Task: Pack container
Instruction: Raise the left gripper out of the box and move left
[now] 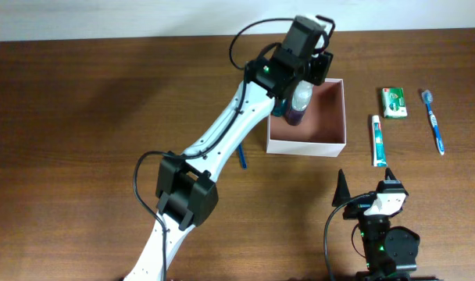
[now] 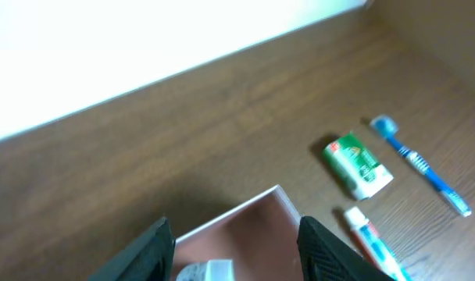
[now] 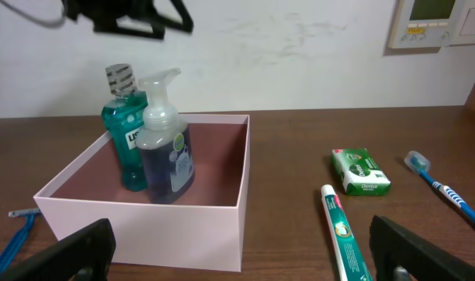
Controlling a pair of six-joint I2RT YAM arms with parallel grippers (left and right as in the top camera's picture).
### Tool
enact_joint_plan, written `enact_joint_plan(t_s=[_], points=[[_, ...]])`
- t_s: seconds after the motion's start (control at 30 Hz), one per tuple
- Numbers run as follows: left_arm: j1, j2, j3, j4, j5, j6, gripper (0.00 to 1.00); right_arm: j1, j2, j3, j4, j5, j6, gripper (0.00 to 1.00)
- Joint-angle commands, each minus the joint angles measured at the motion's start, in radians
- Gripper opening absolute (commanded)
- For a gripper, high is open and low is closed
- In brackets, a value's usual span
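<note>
The container (image 1: 333,140), a square white-walled box with a pinkish-brown inside, stands at the table's centre right. Inside it stand a teal mouthwash bottle (image 3: 124,148) and a purple pump bottle (image 1: 298,107), both upright at its left side. My left gripper (image 1: 306,58) is open and empty, hovering above the two bottles. In the left wrist view its fingers (image 2: 237,254) frame the container's rim (image 2: 230,215) and a bottle top (image 2: 210,271). My right gripper (image 1: 370,191) is open and empty, raised near the front edge, facing the toothpaste tube.
To the right of the container lie a toothpaste tube (image 1: 377,140), a small green packet (image 1: 393,101) and a blue toothbrush (image 1: 433,121). A blue razor (image 1: 242,158) lies on the table at the container's left. The left arm spans the table's middle.
</note>
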Motion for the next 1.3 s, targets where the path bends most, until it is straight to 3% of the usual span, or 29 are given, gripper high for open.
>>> enact_joint_plan(t_s=[0.0,0.07,0.1,0.37,0.53,0.67,1.27], points=[[0.016,-0.018,0.126,-0.055,0.019,0.006,0.57,0.007,-0.008,-0.005,-0.007,-0.005,0.001,0.99],[0.043,-0.023,0.236,-0.161,0.014,0.006,0.79,0.007,-0.008,-0.005,-0.007,-0.005,0.001,0.99],[0.070,-0.028,0.308,-0.245,0.014,0.006,0.99,0.007,-0.008,-0.005,-0.007,-0.005,0.001,0.99],[0.277,-0.082,0.562,-0.679,-0.025,0.005,0.99,0.007,-0.008,-0.005,-0.007,-0.005,0.001,0.99],[0.394,-0.100,0.589,-0.912,-0.138,0.004,0.99,0.007,-0.008,-0.005,-0.007,-0.005,0.001,0.99],[0.469,-0.100,0.586,-1.067,-0.149,-0.002,0.99,0.007,-0.008,-0.005,-0.007,-0.005,0.001,0.99],[0.642,-0.087,0.560,-1.061,-0.268,-0.025,0.99,0.007,-0.008,-0.005,-0.007,-0.005,0.001,0.99]])
